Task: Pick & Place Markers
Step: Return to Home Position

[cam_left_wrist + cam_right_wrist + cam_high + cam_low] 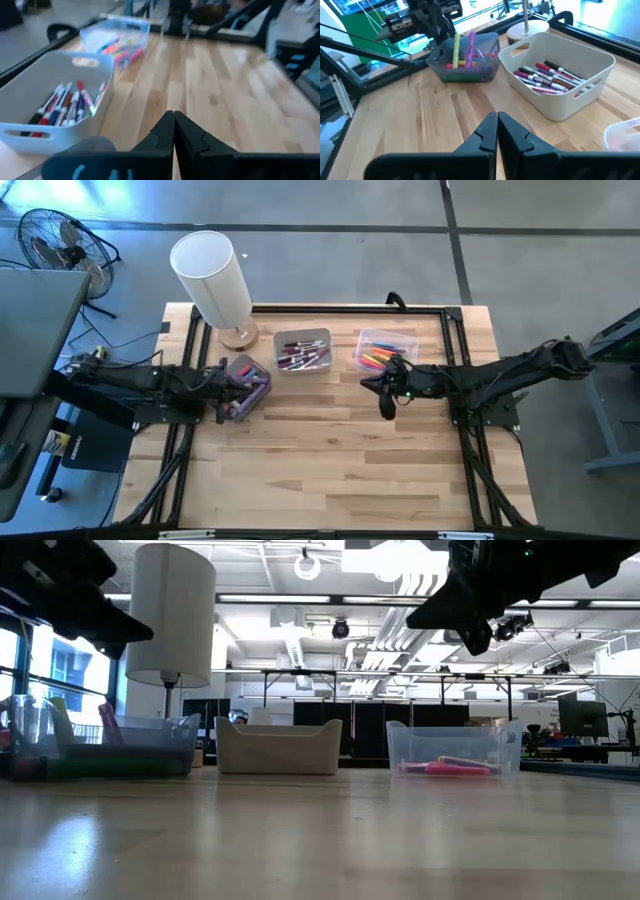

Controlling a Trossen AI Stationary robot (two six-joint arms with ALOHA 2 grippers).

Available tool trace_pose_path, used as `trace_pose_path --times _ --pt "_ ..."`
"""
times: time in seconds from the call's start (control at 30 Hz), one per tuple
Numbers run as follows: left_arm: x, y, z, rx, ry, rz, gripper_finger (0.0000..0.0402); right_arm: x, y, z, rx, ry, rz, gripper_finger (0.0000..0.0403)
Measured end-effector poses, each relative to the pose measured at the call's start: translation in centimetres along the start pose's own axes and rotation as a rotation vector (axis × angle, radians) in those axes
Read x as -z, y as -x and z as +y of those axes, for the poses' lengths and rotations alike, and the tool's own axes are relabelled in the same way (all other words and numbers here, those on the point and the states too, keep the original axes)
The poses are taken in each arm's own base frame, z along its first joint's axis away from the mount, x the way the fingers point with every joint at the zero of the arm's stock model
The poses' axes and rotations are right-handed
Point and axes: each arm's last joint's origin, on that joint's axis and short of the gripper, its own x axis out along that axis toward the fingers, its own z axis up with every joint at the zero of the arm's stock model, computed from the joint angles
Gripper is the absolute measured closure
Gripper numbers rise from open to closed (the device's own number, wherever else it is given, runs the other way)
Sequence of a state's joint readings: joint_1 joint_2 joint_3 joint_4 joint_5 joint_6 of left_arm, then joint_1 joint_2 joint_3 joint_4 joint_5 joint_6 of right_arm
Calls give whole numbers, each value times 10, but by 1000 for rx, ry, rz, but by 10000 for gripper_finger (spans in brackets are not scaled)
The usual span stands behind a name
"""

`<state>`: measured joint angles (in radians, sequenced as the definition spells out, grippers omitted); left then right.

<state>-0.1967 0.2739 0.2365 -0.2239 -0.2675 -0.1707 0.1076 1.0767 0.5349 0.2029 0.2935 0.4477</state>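
Note:
Three bins stand in a row toward the table's far side, each resting on its base. A smoky bin (246,385) holds yellow and purple markers (462,50) standing on end. A white bin (302,352) holds red, pink and black markers (547,75) lying flat. A clear bin (385,350) holds bright markers (117,47). My left gripper (174,125) is shut and empty, raised just at the near side of the smoky bin (226,402). My right gripper (497,127) (372,385) is shut and empty, raised above the table near the clear bin.
A lamp with a white shade (212,275) stands on a round wooden base (238,335) at the far left corner. A black frame (450,320) runs around the table's edges. The bare wooden top (330,470) spreads toward the near edge.

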Motion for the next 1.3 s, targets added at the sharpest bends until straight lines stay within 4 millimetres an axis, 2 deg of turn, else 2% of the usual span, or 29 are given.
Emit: trace_pose_path --times 0.2,0.3,0.43,0.87,0.97,1.1,1.3 --pt "17 12 4 112 -42 -156 401 -1 0 0 -1 -2 -4 402" --pt "19 9 2 166 -87 -266 401 -1 0 0 -1 -7 -4 401" --pt "31 0 3 164 -98 -256 401 -1 0 0 5 -27 -8 402" --pt "32 -2 14 130 -37 -252 401 1 0 0 -3 0 19 402" --pt "32 -2 14 127 -29 -252 401 11 1 0 16 50 37 402" --pt "32 -2 14 127 -29 -250 401 38 6 -1 27 94 61 402" --pt "32 -2 14 127 -29 -249 401 70 21 -15 -106 78 -13 403"
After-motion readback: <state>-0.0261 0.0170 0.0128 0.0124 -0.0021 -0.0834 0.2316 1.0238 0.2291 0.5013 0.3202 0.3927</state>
